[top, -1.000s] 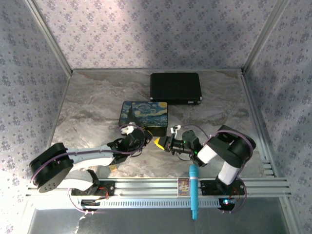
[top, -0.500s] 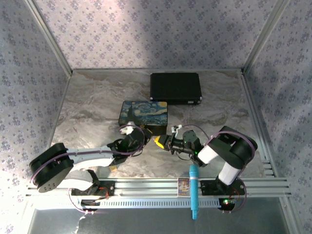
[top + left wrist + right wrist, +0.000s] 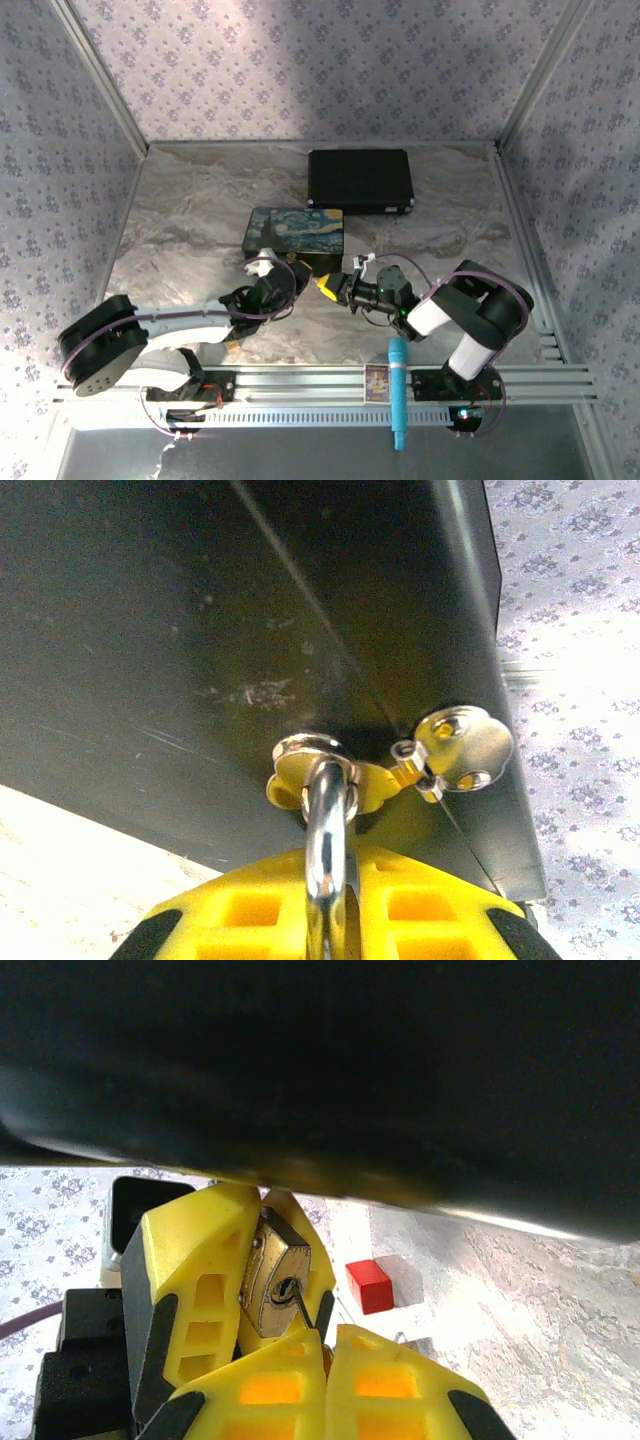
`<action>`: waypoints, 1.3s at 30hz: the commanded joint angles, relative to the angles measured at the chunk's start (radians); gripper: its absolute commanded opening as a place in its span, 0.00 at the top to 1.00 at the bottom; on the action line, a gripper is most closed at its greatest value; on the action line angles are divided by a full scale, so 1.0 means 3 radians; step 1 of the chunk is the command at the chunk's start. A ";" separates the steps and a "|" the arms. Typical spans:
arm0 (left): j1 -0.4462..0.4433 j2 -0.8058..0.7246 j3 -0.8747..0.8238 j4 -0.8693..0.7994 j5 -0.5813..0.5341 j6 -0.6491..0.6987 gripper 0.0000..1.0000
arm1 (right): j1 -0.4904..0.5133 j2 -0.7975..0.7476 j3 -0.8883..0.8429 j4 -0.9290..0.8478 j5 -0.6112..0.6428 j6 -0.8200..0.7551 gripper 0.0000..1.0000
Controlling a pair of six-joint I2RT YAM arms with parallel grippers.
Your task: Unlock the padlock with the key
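The tiny brass padlock (image 3: 270,1278) hangs at the front of the painted box (image 3: 295,232). Its silvery shackle (image 3: 328,840) passes through the box's gold hasp (image 3: 305,768). My left gripper (image 3: 338,885) is shut on the padlock, its yellow fingers (image 3: 195,1275) on either side of the brass body. My right gripper (image 3: 328,1345) is shut on the key. The key's thin dark blade (image 3: 302,1307) has its tip in the keyhole (image 3: 284,1287) on the padlock's underside. In the top view the left gripper (image 3: 298,278) and right gripper (image 3: 332,287) meet tip to tip at the box's front edge.
A black case (image 3: 360,180) lies behind the painted box. A small red block (image 3: 369,1285) sits on the marble table beyond the padlock. A blue marker (image 3: 397,392) rests across the front rail between the arm bases.
The right gripper has crept a little up and left toward the padlock. The left gripper has stayed on the padlock, shifting only slightly.
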 commanded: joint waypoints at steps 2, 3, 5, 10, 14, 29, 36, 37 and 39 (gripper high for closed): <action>-0.0123 -0.0101 -0.0004 0.0263 0.0265 -0.0088 1.00 | -0.0047 -0.0114 0.0026 0.0250 0.0065 0.0016 1.00; -0.0122 -0.0104 -0.0006 0.0262 0.0258 -0.0096 1.00 | -0.0048 -0.0116 0.0009 0.0248 0.0071 0.0009 1.00; -0.0122 -0.0096 -0.0002 0.0253 0.0250 -0.0099 1.00 | -0.0044 -0.0112 0.0001 0.0249 0.0073 0.0002 1.00; -0.0126 -0.0094 0.0005 0.0256 0.0244 -0.0101 1.00 | -0.0044 -0.0125 0.0019 0.0250 0.0066 -0.0013 1.00; -0.0131 -0.0049 0.0053 0.0266 0.0300 -0.0086 1.00 | 0.0026 -0.0085 0.0139 0.0252 0.0011 -0.0031 1.00; -0.0153 -0.0091 0.0070 0.0434 0.0507 -0.0026 1.00 | -0.0196 0.0086 0.0144 0.0236 -0.0623 -0.0244 1.00; -0.0153 -0.0012 0.0051 0.0709 0.0716 -0.0006 1.00 | -0.0231 0.0049 0.0300 0.0061 -0.0904 -0.0346 1.00; -0.0153 -0.0014 0.0051 0.0707 0.0720 -0.0008 1.00 | -0.0248 0.0070 0.0302 0.0076 -0.0924 -0.0334 1.00; -0.0153 -0.0034 0.0051 0.0685 0.0710 0.0001 1.00 | -0.0260 0.0119 0.0305 0.0173 -0.0959 -0.0270 1.00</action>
